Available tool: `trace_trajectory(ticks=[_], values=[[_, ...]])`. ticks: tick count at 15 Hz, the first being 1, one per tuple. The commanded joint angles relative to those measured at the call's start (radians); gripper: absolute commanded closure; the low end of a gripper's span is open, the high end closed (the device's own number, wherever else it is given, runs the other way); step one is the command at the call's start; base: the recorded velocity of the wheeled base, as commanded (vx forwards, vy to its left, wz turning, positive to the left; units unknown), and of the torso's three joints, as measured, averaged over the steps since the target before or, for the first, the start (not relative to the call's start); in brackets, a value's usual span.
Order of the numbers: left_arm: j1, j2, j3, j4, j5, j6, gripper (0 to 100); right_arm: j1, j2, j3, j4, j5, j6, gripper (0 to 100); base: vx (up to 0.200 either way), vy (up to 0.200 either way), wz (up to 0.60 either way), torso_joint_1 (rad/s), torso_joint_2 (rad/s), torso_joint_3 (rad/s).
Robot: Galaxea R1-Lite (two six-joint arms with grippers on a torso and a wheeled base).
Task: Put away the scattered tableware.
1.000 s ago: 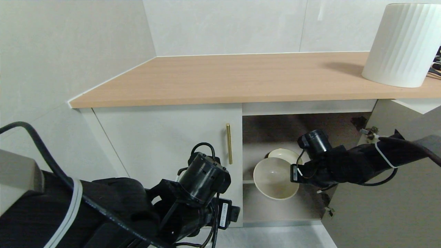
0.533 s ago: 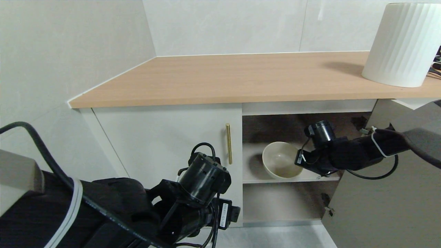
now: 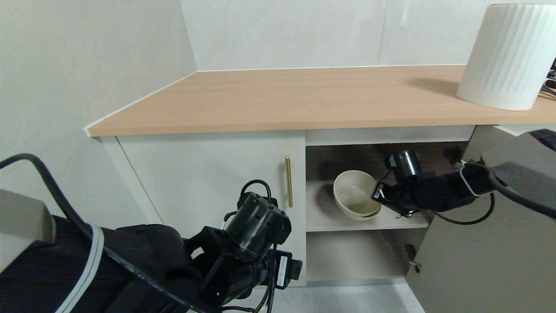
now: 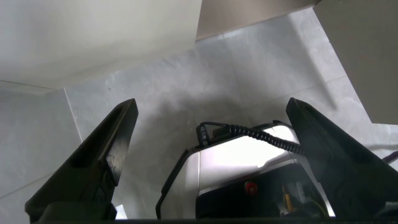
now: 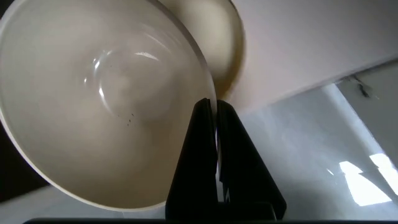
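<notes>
The cream bowl had moved inward since a second earlier. Then it hung at the front of the upper shelf; now it sat tilted over the middle of the upper shelf, its opening turned out toward the front. The right gripper had gone inward with it. Its jaws were clamped on the bowl's rim, one finger inside and one outside, as the right wrist view made plain. The left arm had not shifted. Its gripper hung low in front of the closed left door, jaws spread wide with nothing between them, above grey floor tiles.

The right door stood swung open alongside the right arm, and the left door's brass handle lay just beside the opening. On the counter a white ribbed cylinder stood at the far right end, well apart from the cabinet opening below.

Inside, the upper shelf carried a second bowl of the same cream colour. Its rim showed past the held bowl, which lay above and partly over it. I could not tell whether the two were touching.
</notes>
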Motion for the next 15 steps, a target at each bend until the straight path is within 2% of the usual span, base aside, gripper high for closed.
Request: trace_trajectory(ticks=[1,15], values=[[0.0,0.0,0.0,-0.001,0.001,-0.002,0,0.0,0.023,-0.002,-0.008,-0.001,0.0,100,0.0,0.0,0.0,0.0,0.0,0.0],[0.001,0.0,0.0,-0.001,0.001,-0.002,0,-0.051,0.107,-0.077,-0.016,-0.035,0.035,100,0.0,0.0,0.0,0.0,0.0,0.0]])
